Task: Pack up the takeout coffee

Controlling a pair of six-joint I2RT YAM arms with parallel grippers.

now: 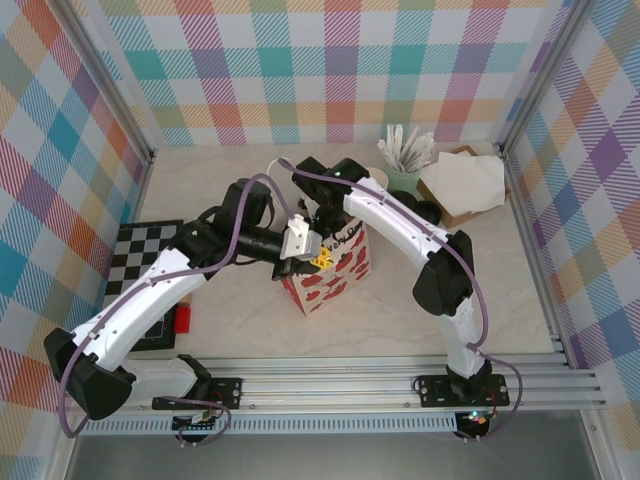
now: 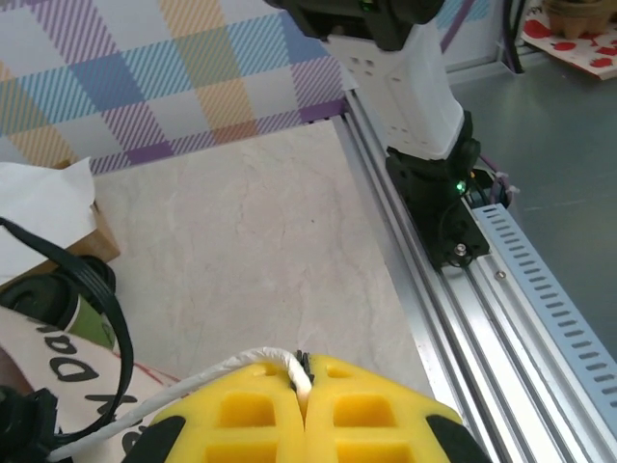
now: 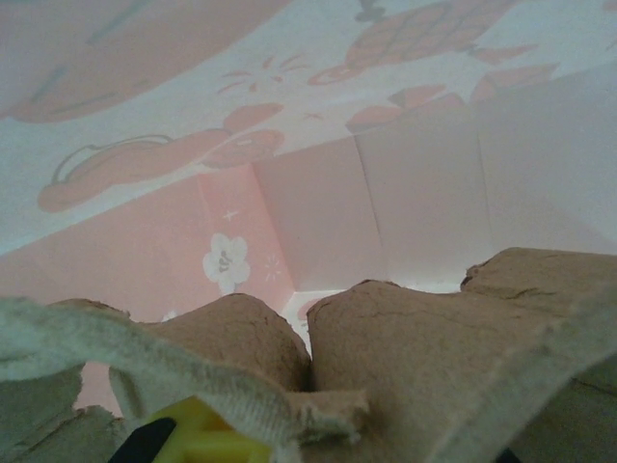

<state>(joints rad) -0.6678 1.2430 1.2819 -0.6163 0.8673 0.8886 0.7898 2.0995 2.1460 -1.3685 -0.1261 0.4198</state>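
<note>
The paper bag [image 1: 335, 275], white with red prints, stands at the table's middle. My left gripper [image 1: 314, 258] is shut on the bag's white cord handle [image 2: 241, 365], the cord pinched between its yellow fingers [image 2: 366, 410]. My right arm reaches down into the bag's mouth. In the right wrist view I see the bag's pink inner walls [image 3: 318, 203] and a brown pulp cup carrier [image 3: 415, 338] right against the jaws, which are shut on it. The takeout coffee [image 2: 93, 325], dark green with a black lid [image 1: 426, 212], stands outside the bag to its back right.
A mint cup of white wrapped sticks [image 1: 405, 165] and a brown box of white napkins [image 1: 468, 185] stand at the back right. A checkered mat [image 1: 140, 262] and a red block [image 1: 182, 318] lie at the left. The aluminium rail [image 1: 350, 385] runs along the near edge.
</note>
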